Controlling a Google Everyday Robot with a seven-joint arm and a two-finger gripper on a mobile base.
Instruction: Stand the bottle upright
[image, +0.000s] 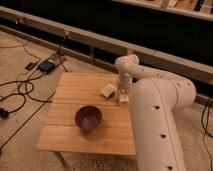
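I note the white arm (155, 120) reaching in from the right over the table (75, 137). A purple bowl (89, 117) sits mid-table, with a white block (107, 91) beyond it. The end effector (122, 91) is released, just beside the block and directly over the bottle (123, 99) near the table's right edge. I cannot confirm contact.

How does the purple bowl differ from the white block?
The purple bowl is round, dark and hollow; the white block is flat, pale and rectangular. The bowl is larger and sits mid-table; the block lies farther back, beside the gripper. Both rest on the wooden table.
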